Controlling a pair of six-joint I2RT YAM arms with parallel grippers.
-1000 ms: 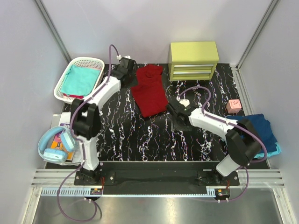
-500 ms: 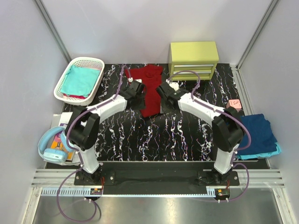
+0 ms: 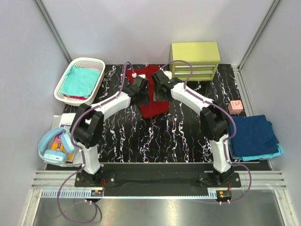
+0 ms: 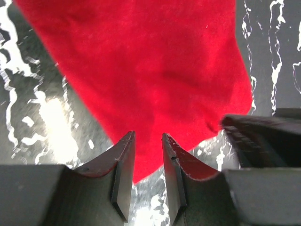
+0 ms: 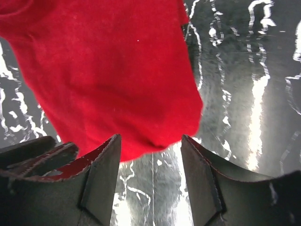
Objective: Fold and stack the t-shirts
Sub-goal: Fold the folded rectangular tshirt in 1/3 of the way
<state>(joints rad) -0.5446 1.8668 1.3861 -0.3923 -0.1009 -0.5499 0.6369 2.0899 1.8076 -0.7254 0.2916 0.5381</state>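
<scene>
Red t-shirt (image 3: pixel 153 108) — hem between left jaws, right jaws.

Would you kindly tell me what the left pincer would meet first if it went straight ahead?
Probably the dark red t-shirt, whose edge lies right ahead of the left pincer; its height above the cloth is unclear.

Left tool (image 4: pixel 147 137), jaws narrowly parted, at edge of red t-shirt (image 4: pixel 150 70)

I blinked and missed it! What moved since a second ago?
The left gripper slid nearer along the dark red t-shirt; the right gripper moved in closer on its other side. The shirt stayed about as wide. Neither visibly grips it. The basket, drawers and blue shirts stayed put.
</scene>
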